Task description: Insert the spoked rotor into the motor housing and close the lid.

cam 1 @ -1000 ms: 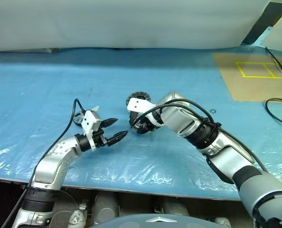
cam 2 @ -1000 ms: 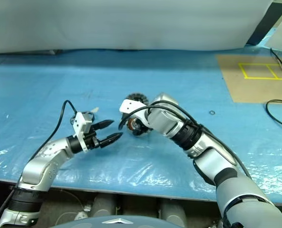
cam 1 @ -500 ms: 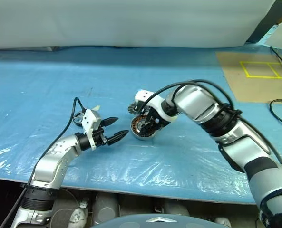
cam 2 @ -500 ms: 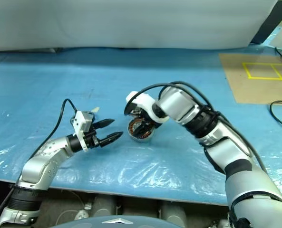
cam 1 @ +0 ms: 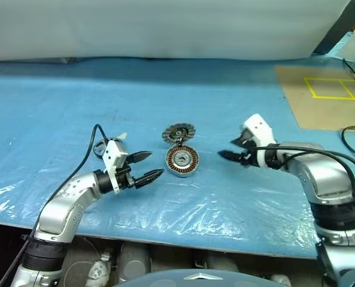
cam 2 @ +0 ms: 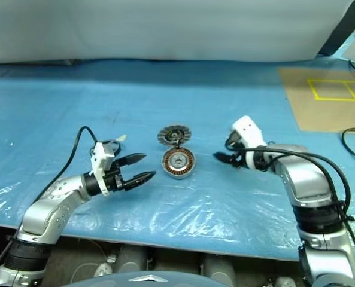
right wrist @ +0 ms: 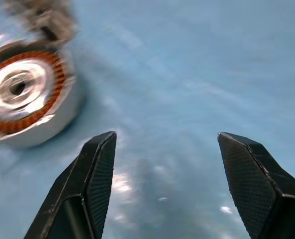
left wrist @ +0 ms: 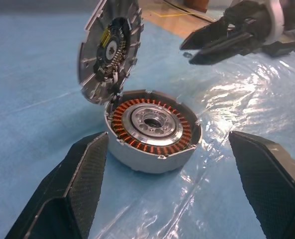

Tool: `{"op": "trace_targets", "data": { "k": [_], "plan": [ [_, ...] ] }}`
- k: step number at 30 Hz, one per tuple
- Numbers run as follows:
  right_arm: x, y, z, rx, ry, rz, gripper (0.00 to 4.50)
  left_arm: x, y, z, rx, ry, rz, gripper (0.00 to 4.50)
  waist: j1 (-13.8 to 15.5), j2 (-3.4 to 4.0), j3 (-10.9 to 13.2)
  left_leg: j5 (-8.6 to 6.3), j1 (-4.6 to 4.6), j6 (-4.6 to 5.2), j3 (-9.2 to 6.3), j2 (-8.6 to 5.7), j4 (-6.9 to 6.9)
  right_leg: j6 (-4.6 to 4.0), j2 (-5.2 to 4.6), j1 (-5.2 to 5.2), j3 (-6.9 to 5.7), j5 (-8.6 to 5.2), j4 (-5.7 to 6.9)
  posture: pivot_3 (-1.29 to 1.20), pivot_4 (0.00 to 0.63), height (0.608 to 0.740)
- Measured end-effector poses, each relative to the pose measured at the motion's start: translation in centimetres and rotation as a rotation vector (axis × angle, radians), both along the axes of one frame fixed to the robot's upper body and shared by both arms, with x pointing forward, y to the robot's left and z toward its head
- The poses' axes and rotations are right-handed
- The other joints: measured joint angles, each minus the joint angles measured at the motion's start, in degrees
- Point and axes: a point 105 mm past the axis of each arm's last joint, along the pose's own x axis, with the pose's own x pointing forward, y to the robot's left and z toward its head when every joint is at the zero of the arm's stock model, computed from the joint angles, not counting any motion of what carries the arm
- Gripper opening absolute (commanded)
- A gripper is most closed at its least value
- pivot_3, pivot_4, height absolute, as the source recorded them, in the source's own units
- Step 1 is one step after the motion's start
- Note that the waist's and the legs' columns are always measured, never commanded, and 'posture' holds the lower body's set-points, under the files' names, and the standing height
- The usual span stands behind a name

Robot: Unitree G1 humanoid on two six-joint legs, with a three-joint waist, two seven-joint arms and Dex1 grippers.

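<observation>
**Housing open, lid propped, both grippers empty**

Housing [cam 1: 182, 162] is sitting upright on the blue sheet [cam 1: 75, 107], mid-table, between the two arms. Copper windings and grey hub are showing plainly from above, so the cup is standing uncovered. No black spoked wheel is making itself out over the windings; whether the rotor is already seated cannot be told from these views.

Lid [cam 1: 178, 133] is standing on edge at the housing's far rim, finned face with dark centre turned toward the robot, touching or nearly touching the rim and leaning slightly, as the left wrist view shows.

Judgement: closing is not done. The lid is waiting to be tipped down and pressed flat; the rotor step is unconfirmed.

Left gripper [cam 1: 144, 168] is hovering just beside the housing on its left, pointing at it roughly level, fingers spread wide and holding nothing. In its wrist view the housing is lying between the two fingers, a little ahead of the tips.

Right gripper [cam 1: 232, 149] is hanging to the housing's right, apart from it, tips aimed back toward it, fingers parted and empty. Lid is standing at the housing's far rim, from this side.
</observation>
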Motion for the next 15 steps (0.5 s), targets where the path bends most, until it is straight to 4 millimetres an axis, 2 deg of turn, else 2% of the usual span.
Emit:
{"op": "trace_targets", "data": {
  "k": [3,8,12,15],
  "plan": [
    [0.8,-1.5,0.1,0.102,-0.061,-0.213,3.38,-0.2,-0.7,-0.2,-0.012,0.010,-0.023,4.04,-0.6,0.02,0.0,0.01,0.05,0.01,0.03,-0.08,0.05,0.03,-0.04,0.02,0.11,0.02,0.00,0.00,0.150,0.740],
    [2.2,-4.3,1.2,0.059,-0.119,-0.403,3.38,-0.3,-1.5,-0.5,-0.033,0.013,-0.042,4.04,-0.6,0.04,0.0,0.01,0.07,0.00,0.04,-0.11,0.00,0.06,-0.05,0.07,0.13,0.04,-0.05,0.00,0.150,0.740],
    [3.0,-7.8,-0.8,0.024,-0.084,-0.543,3.38,-0.2,-2.1,-0.6,-0.041,0.015,-0.054,4.04,-0.4,0.05,0.0,0.01,0.03,0.00,0.04,-0.15,-0.03,0.17,-0.05,0.08,0.12,0.10,-0.08,0.00,0.150,0.740],
    [2.9,-9.1,-1.4,0.006,-0.074,-0.584,3.38,-0.2,-2.3,-0.6,-0.048,0.008,-0.057,4.04,-0.5,0.10,0.0,0.01,0.04,0.00,0.04,-0.16,-0.06,0.30,-0.05,0.07,0.12,0.18,-0.08,0.00,0.150,0.740]
  ]
}}
